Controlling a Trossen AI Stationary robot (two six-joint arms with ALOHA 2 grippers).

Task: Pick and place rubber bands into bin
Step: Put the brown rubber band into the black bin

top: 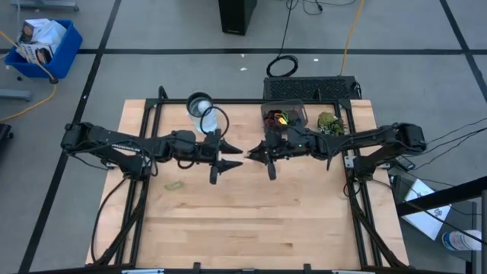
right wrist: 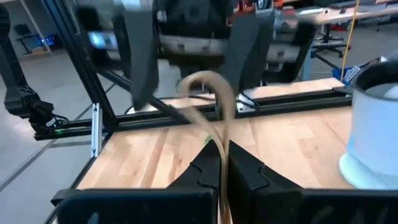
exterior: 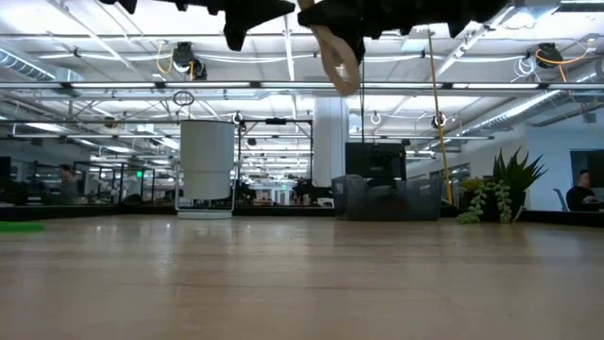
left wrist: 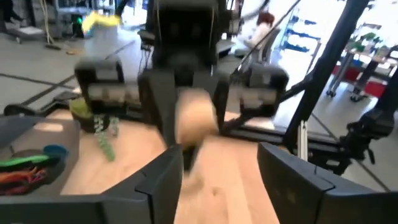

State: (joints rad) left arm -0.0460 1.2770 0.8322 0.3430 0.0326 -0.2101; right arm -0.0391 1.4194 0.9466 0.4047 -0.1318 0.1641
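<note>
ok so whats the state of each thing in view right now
left tool: open, empty, raised over the table middle
right tool: shut on the tan rubber band
tan rubber band loop: pinched, hanging in the air off the table
small smoky-grey translucent plastic bin: upright at the table's far edge, coloured bands inside
green rubber band: lying flat on the wood, untouched
white round cup: standing upright
</note>
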